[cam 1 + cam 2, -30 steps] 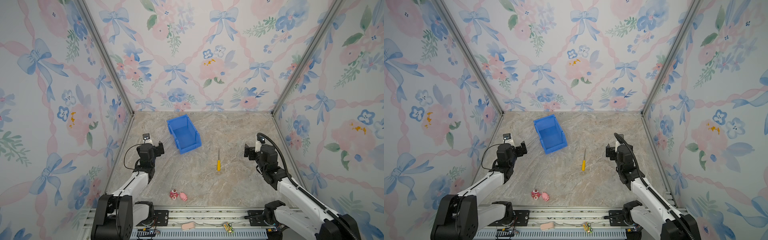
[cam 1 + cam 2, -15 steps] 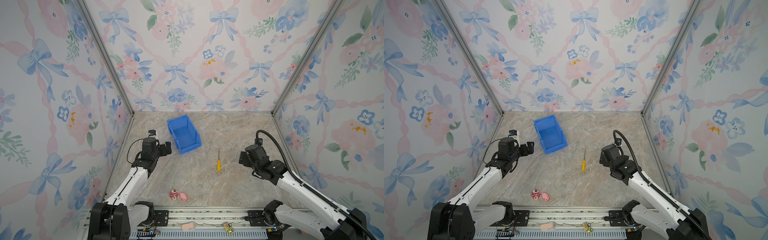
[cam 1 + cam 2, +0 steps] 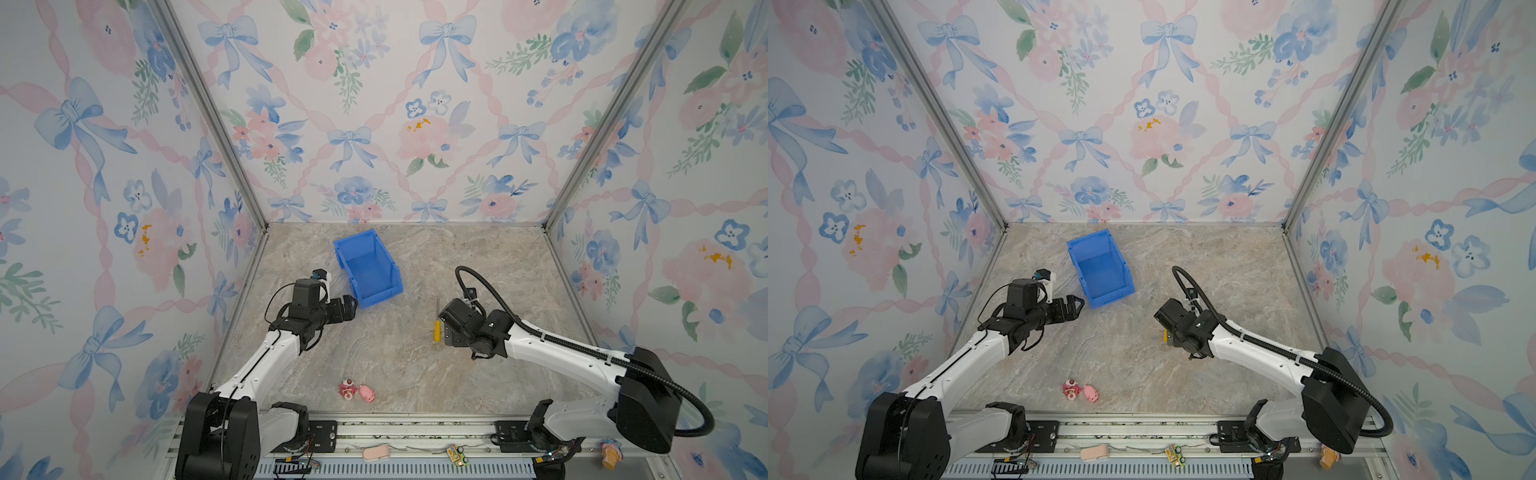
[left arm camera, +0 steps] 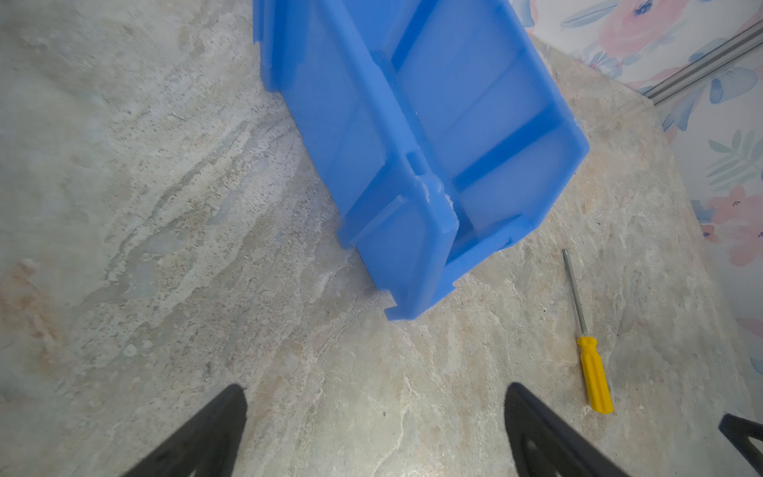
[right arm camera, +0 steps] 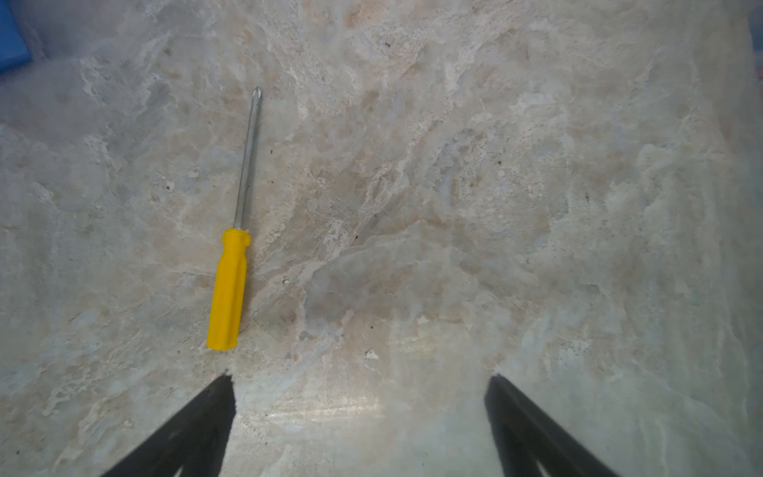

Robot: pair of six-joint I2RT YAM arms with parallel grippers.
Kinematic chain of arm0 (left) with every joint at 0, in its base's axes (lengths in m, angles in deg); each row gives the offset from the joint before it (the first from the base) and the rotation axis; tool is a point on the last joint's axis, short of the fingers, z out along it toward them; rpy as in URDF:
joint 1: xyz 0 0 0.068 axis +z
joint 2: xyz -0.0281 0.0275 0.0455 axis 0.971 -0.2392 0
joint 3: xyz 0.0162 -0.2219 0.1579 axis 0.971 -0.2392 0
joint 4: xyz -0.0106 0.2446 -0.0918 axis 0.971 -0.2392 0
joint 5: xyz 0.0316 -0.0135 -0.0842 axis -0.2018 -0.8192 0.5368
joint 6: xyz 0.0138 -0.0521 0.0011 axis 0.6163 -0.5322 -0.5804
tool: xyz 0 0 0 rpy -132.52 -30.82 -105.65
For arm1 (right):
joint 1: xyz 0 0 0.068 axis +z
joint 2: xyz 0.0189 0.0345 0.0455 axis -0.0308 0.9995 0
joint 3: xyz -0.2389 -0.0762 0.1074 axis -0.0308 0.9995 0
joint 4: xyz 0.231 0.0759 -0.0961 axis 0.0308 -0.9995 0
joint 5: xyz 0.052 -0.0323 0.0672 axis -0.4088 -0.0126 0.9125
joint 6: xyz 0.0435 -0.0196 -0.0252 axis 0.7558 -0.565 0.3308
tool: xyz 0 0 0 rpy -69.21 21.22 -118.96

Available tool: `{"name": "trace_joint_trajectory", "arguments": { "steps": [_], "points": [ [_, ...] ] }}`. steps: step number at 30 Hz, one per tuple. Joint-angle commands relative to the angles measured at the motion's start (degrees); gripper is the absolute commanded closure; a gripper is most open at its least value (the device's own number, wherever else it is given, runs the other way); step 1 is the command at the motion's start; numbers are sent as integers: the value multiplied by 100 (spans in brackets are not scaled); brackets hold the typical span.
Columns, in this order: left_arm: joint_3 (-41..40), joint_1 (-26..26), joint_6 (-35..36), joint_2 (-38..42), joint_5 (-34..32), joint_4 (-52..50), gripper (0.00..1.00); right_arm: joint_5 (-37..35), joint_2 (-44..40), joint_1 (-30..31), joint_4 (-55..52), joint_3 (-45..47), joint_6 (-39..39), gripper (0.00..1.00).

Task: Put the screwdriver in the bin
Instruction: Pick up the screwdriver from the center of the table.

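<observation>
The bench [image 3: 395, 357] carries the bin [image 3: 368, 270] at 11 o'clock with free room all round, the left claw [image 3: 354, 306] spread empty by its 7 o'clock corner, likely to steady it, and the right claw [image 5: 360, 378] spread just 3 o'clock of the flat-lying screwdriver [image 5: 229, 285], which lies at the bin's 4 o'clock.

**Left arm** [image 3: 266, 361]: rises from its base at the near left corner of the desk [image 3: 395, 365], with the forearm reaching forward and inward. The left gripper [image 3: 350, 308] is tilted partway down and points toward the desk's middle. In the left wrist view its fingers [image 4: 206, 433] stand wide apart with nothing between them.

**Right arm** [image 3: 552, 345]: extends inward from the near right corner, wrist pitched down. The right gripper [image 5: 359, 378] faces the desk, jaws spread wide and empty.
</observation>
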Motion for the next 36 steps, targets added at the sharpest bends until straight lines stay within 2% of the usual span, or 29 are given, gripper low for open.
{"name": "trace_joint_trajectory", "arguments": {
  "steps": [1,11,22,29,36],
  "points": [
    [-70,-55,57,49,292,-150,2,304,217,91,292,-125,40,3],
    [-75,-75,202,123,27,-165,2,953,1074,70,1052,-400,-534,3],
    [-97,-80,299,266,-197,-159,2,1504,1877,-434,1439,-743,-655,0],
    [-123,-75,255,451,-695,-159,2,1668,2314,-500,1128,-1063,-833,9],
    [-99,-80,263,439,-666,-157,2,1745,2291,-512,1061,-991,-838,26]
  ]
}}
